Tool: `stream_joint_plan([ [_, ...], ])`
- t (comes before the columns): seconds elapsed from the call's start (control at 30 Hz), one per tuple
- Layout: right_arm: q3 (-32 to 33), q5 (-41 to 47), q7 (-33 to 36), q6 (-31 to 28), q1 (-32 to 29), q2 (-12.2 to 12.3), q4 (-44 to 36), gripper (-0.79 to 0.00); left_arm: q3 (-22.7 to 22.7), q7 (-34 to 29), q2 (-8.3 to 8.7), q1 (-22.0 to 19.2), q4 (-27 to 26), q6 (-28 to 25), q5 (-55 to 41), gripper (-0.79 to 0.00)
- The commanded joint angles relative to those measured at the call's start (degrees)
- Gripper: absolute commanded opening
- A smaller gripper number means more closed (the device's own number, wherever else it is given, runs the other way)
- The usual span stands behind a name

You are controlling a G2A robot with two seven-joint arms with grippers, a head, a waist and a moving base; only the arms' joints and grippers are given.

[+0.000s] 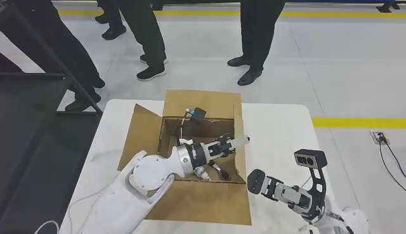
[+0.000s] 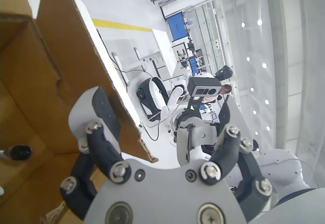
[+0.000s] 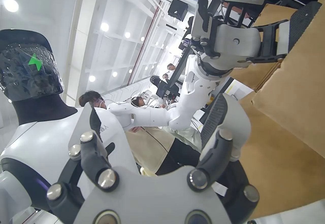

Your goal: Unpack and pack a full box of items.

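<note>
Left hand (image 2: 162, 108) wide open, straddling flap (image 2: 76, 44) | right hand (image 3: 157, 121) wide open, empty | one box (image 1: 203, 101)

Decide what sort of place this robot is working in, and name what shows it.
Probably a robotics lab or test hall: yellow tape lines on a pale floor, rows of blue screens, and other white robot machines beyond the table with the cardboard box.

Box (image 1: 203, 104) on table (image 1: 279, 132), left hand (image 1: 238, 141) astride its right wall (image 1: 240, 163) (small items (image 1: 204, 172) inside), right hand (image 1: 255, 181) just outside.
</note>
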Motion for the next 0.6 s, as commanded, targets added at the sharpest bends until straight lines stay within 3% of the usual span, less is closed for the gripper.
stream_joint_plan([
  [0.0,0.0,0.0,0.0,0.0,0.0,0.0,0.0,0.0,0.0,0.0,0.02,0.0,-0.1,0.0,0.0,0.0],
  [0.17,-0.6,-4.2,-4.5,-0.1,-0.5,0.0,-2.2,0.0,0.4,1.4,-0.39,0.1,0.0,-0.8,0.9,0.0],
  [0.57,-0.8,-15.9,-13.1,-1.1,-5.4,0.8,-7.7,0.0,8.8,2.6,-5.4,-7.8,11.0,-3.8,-2.0,0.0],
])
